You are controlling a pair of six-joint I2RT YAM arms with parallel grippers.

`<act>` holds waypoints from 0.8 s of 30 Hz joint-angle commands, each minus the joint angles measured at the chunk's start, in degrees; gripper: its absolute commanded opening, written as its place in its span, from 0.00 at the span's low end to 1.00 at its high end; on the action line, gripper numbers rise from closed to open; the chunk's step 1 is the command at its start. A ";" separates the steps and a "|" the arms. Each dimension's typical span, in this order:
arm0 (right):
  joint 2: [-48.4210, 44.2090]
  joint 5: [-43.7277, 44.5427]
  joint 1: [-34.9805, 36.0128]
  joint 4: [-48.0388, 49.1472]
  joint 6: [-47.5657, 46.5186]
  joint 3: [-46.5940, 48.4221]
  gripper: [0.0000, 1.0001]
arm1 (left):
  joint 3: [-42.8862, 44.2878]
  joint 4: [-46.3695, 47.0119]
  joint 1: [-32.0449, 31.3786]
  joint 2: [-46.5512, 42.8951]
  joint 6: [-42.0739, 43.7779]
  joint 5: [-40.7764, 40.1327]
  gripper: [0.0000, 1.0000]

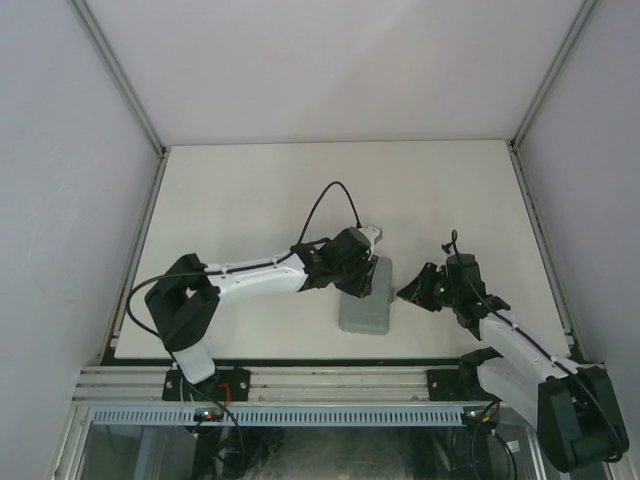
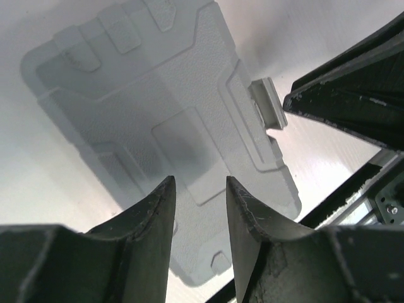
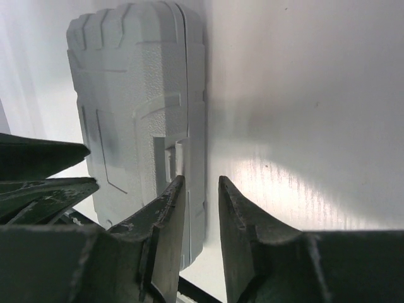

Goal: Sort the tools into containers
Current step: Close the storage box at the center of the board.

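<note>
case look: we see one grey case [image 1: 365,310], flat, rounded corners, pebbled lid with moulded ribs and panels; both halves lie shut on each other, seam visible along the side
latch: we see a pale latch [image 2: 268,104] standing out from the case's right long side
case place: we find it flat on the table [image 1: 250,200], near the near edge, between the two arms
left claw: we see the left claw [image 2: 199,183] hanging over the lid, fingers partly apart, nothing between them
right claw: we see the right claw [image 3: 201,180] just beside the case's right side by the latch, fingers partly apart, empty; we cannot tell if it touches
surface: we see a plain white table top, matte, with soft shadow under the arms
room: we see white walls [image 1: 330,60] on three sides, metal frame posts [image 1: 120,75] in the corners, a metal rail [image 1: 300,385] along the near edge
</note>
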 commanded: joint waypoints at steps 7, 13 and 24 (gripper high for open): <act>-6.00 9.90 3.87 -5.68 0.23 4.52 0.38 | -11.91 9.53 5.76 -16.94 -2.78 2.45 0.49; -2.57 14.60 9.62 -6.34 2.08 7.41 0.51 | -21.02 17.87 9.05 -17.53 -5.57 9.15 0.53; 6.79 21.88 16.73 -12.03 2.27 14.51 0.54 | -27.96 22.59 9.04 -16.25 -6.44 9.77 0.53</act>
